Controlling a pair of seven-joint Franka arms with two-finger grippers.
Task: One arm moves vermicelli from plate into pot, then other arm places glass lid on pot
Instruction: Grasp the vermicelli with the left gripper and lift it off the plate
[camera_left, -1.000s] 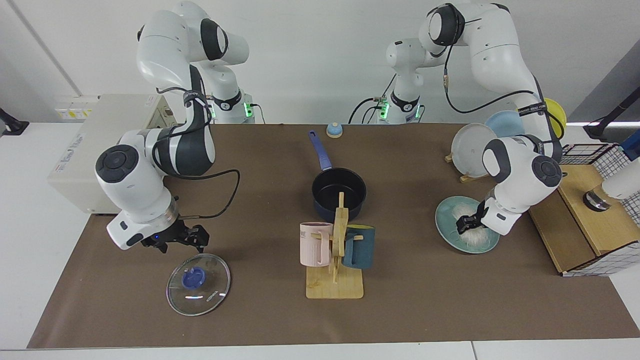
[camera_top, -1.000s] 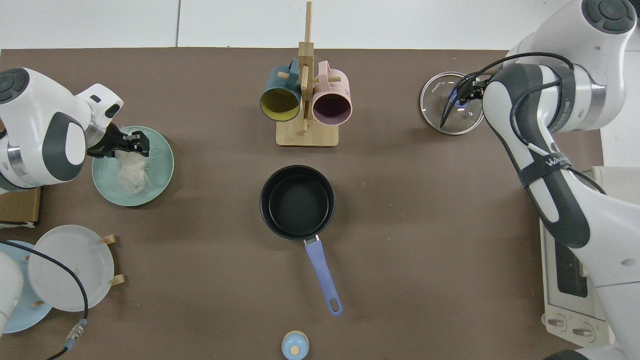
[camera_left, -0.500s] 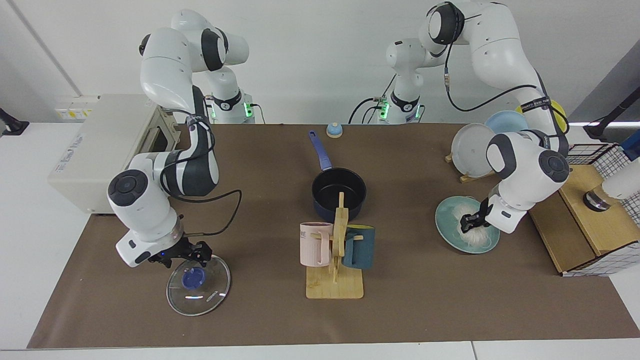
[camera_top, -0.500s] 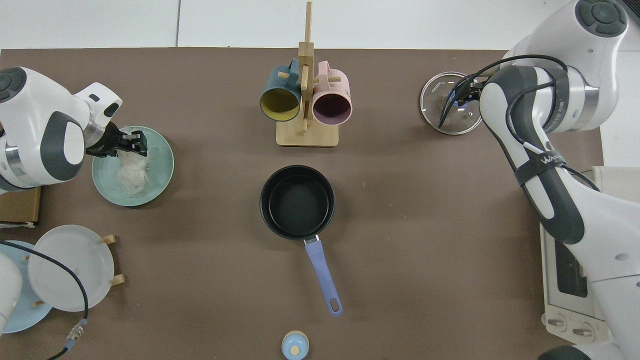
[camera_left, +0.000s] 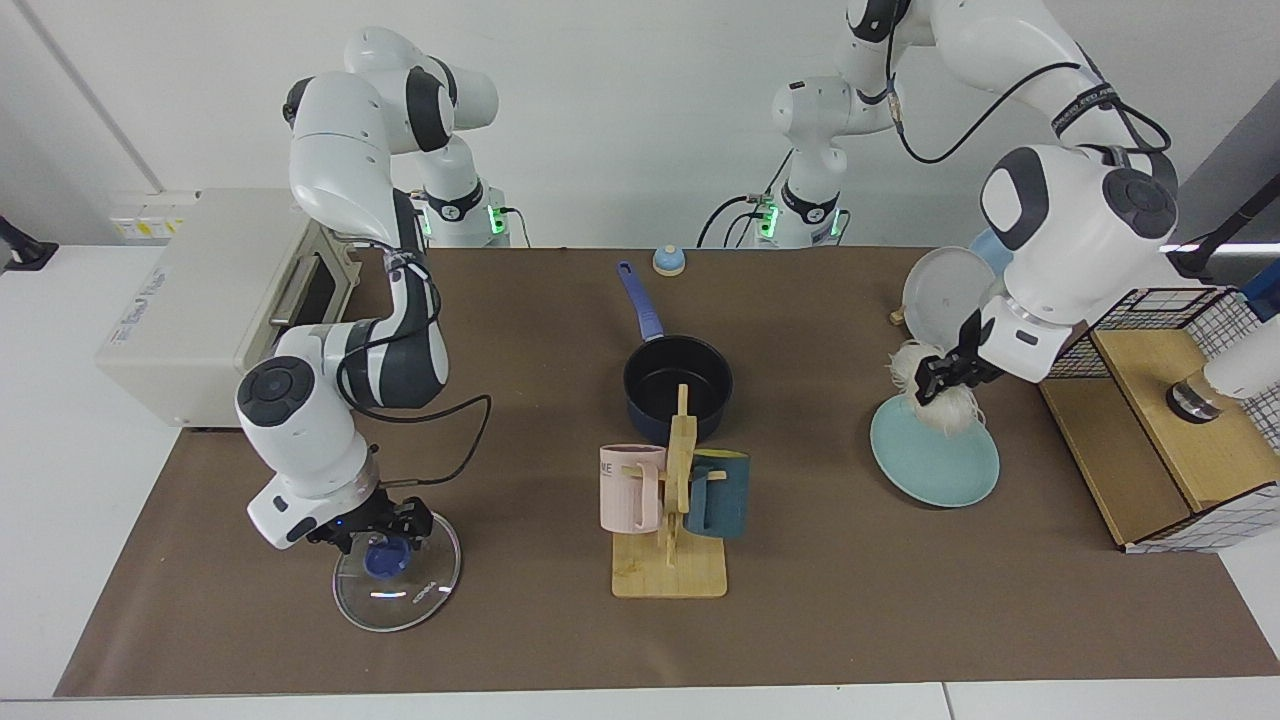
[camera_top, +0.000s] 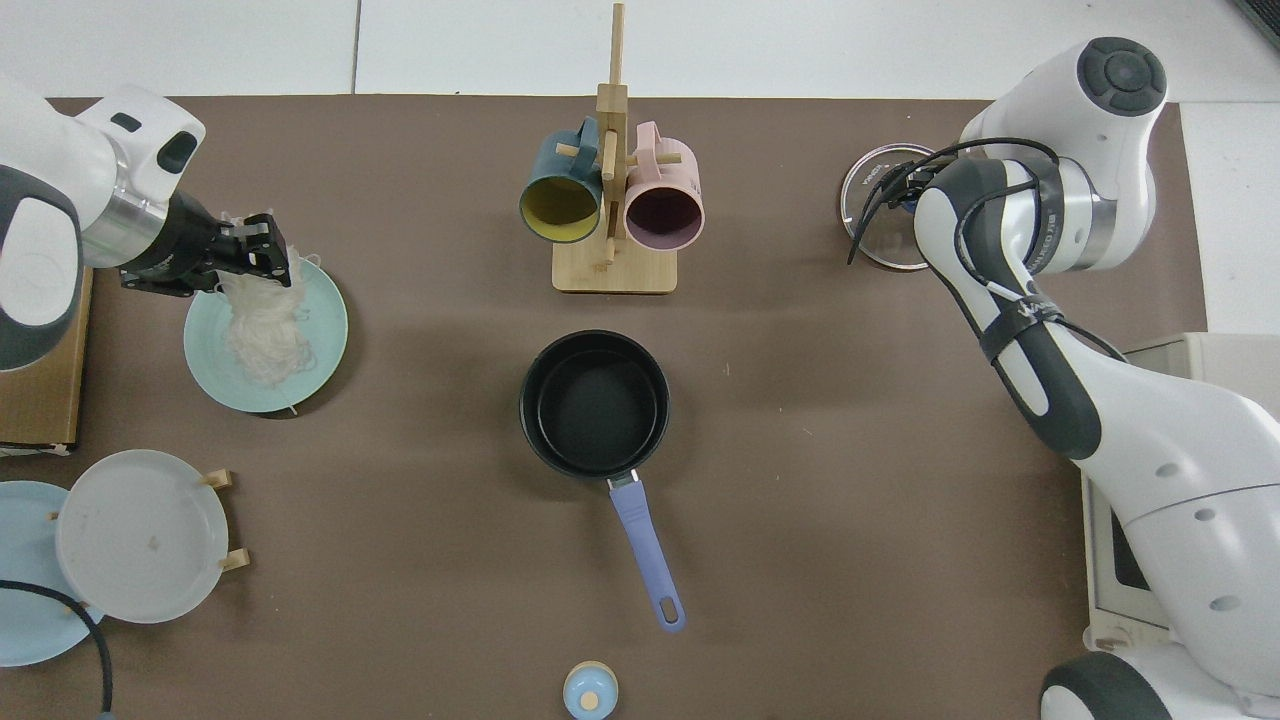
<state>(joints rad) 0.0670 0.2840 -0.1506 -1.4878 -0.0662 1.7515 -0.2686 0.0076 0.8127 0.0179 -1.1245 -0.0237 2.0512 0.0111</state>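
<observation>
Mug rack (camera_left: 672, 500) before pot (camera_left: 678, 385)

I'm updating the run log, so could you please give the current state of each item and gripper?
vermicelli: lifted, hanging over the plate
plate: flat, no noodles left
pot: empty, uncovered
glass lid: flat on the table
left gripper: shut on the vermicelli
right gripper: at the lid knob

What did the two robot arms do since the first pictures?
The left gripper rose, lifting the vermicelli off the plate. The right gripper came down onto the glass lid, at its blue knob. The pot, mugs and plate stayed put; the lid lies flat as before.
</observation>
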